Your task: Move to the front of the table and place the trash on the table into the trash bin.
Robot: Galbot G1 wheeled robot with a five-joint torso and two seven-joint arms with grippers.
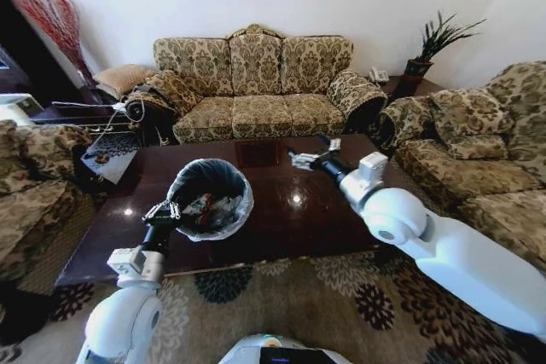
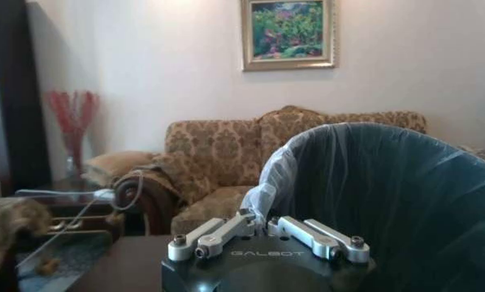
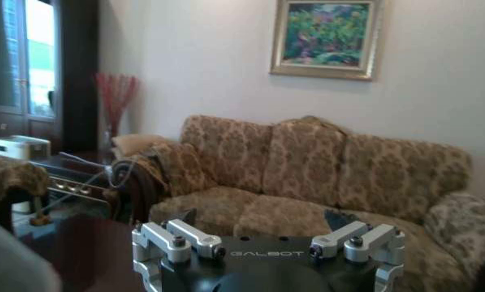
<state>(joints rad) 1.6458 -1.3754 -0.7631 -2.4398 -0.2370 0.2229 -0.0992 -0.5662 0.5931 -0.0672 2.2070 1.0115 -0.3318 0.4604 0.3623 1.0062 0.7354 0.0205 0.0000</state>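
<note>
The trash bin [image 1: 209,198], round with a black bag and pale plastic over its rim, is held up by my left gripper at the left half of the dark glossy table [image 1: 290,219]. Trash [image 1: 205,205], white and reddish pieces, lies inside it. My left gripper [image 1: 164,211] is at the bin's near-left rim and shut on it. In the left wrist view the gripper [image 2: 266,224] has its links drawn together against the bin's wall [image 2: 372,201]. My right gripper [image 1: 304,158] hovers open over the table's far middle. The right wrist view shows that gripper [image 3: 263,219] spread wide with nothing between its fingers.
A patterned sofa [image 1: 256,83] stands behind the table. Matching armchairs stand at the right [image 1: 478,151] and the left [image 1: 34,176]. A side table with cables [image 1: 102,121] is at the back left, and a potted plant [image 1: 431,44] at the back right. A floral carpet [image 1: 299,296] lies before the table.
</note>
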